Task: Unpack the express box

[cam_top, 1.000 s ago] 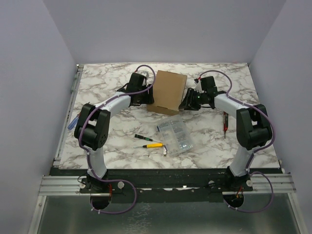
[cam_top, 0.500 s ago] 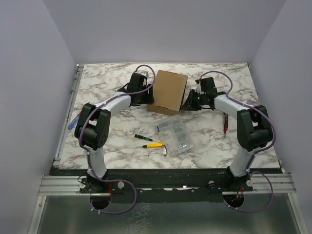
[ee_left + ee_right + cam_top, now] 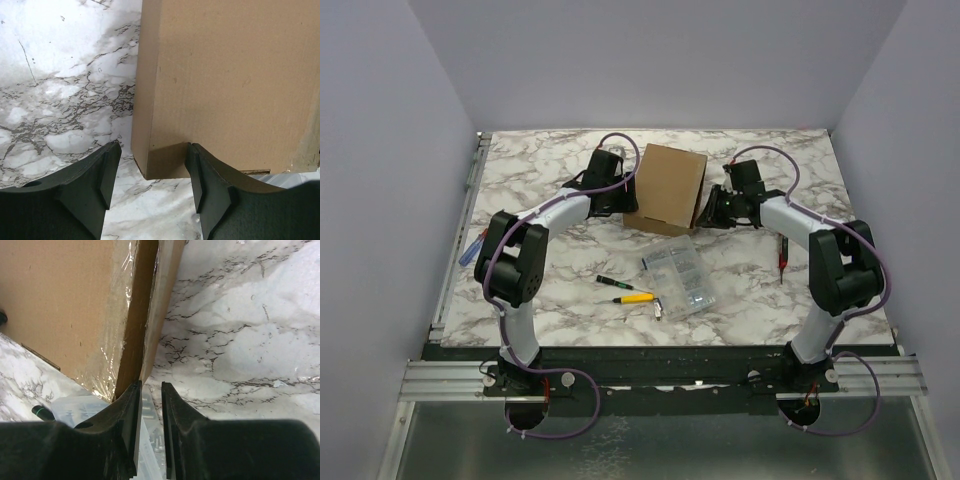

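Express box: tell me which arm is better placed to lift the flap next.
Right, probably. The right hand sits at the parted flap edge of the express box, fingers nearly together. The left hand is open, straddling a closed corner on the opposite side, better suited to bracing.

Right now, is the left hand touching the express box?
Cannot tell. Left wrist view: the open left hand straddles a corner of the express box; marble shows beside one finger, the other overlaps cardboard.
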### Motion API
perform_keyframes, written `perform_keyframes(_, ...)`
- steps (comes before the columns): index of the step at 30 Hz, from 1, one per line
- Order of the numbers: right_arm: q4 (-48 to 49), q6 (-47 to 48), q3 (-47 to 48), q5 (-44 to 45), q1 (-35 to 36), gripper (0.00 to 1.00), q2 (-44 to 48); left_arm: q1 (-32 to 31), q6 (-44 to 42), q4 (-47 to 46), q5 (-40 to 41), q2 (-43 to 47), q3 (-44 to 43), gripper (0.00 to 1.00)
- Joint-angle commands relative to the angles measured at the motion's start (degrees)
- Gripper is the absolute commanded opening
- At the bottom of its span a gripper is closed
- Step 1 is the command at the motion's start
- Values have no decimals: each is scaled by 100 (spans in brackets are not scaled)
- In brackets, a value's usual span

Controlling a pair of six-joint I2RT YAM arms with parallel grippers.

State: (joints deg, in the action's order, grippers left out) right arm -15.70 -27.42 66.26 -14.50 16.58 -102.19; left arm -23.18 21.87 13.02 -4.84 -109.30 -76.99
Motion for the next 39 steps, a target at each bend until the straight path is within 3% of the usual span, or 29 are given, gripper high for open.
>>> perform_keyframes(1,-410,193,-232,567,-40,26,102,13,-200,529,325,-193,69,63)
perform_keyframes(7,-118,143,310,-144,-45,33,177,51,-139,245,-711,48,-131,71)
perform_keyframes(10,-113,85,870,-436,-184,44,38,163,284,25,-1477,113,-345,73)
perform_keyframes(14,150,-11,1345,-551,-464,61,-336,261,457,-58,-1259,73,-743,75)
perform_keyframes(19,96,81,2208,-681,-785,66,-1065,374,518,-60,-1273,-613,-1582,75)
perform_keyframes(29,-40,226,3368,-1185,-1100,66,-2198,380,376,-73,-1024,-2219,-3416,73)
perform_keyframes(39,11,219,3658,-1322,-1130,50,-2581,402,504,-74,-1042,-3057,-4267,66)
